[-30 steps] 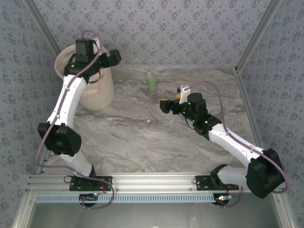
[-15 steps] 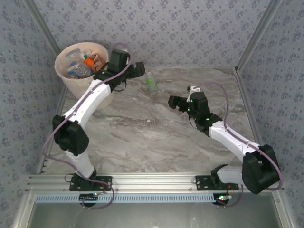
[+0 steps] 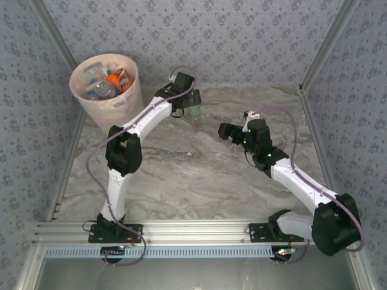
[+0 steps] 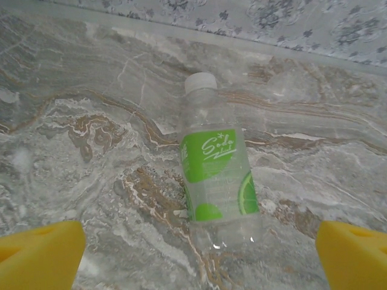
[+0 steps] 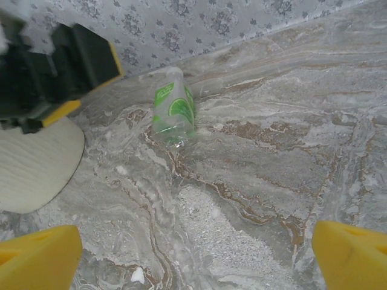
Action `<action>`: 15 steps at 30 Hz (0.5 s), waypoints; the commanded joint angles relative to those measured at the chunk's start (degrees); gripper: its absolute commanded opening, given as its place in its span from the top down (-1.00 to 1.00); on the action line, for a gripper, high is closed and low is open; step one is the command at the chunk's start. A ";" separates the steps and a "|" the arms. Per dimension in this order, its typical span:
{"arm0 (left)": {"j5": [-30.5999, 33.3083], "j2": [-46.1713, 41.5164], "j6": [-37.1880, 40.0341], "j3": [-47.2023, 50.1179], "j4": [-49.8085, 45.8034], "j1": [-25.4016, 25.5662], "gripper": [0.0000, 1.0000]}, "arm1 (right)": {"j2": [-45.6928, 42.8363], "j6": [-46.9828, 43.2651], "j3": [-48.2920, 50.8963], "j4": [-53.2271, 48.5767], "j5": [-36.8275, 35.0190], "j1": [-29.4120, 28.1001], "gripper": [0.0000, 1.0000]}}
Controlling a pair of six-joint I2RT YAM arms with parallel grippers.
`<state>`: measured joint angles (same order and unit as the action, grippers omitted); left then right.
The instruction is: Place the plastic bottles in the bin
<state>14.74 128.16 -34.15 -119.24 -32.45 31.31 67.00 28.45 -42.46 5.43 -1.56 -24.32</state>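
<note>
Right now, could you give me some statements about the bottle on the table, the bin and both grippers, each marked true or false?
1. The green-labelled bottle lies on its side on the table. True.
2. The left gripper is shut on this bottle. False: its jaws are open, and the bottle lies just ahead of them, not gripped.
3. The bin stands upright with several bottles inside. True.
4. The right gripper holds a bottle. False: it is open and empty, above bare table.
5. The cap of the green-labelled bottle is red. False: it is white.
</note>
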 commanded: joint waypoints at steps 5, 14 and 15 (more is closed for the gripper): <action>4.95 10.74 -3.05 -12.96 -4.89 1.12 -0.96 | -5.90 -2.87 2.57 -4.12 -1.68 1.16 -1.00; 8.47 24.95 -4.08 -29.60 -11.52 1.42 -0.96 | -9.95 -3.22 4.21 -6.57 -2.15 2.48 -1.00; 8.06 26.35 -3.85 -31.61 -11.94 1.39 -0.96 | -10.28 -3.30 4.30 -6.81 -2.24 2.59 -1.00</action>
<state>21.02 151.39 -37.21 -145.60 -40.40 32.56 58.26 26.11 -38.61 0.54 -2.44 -22.09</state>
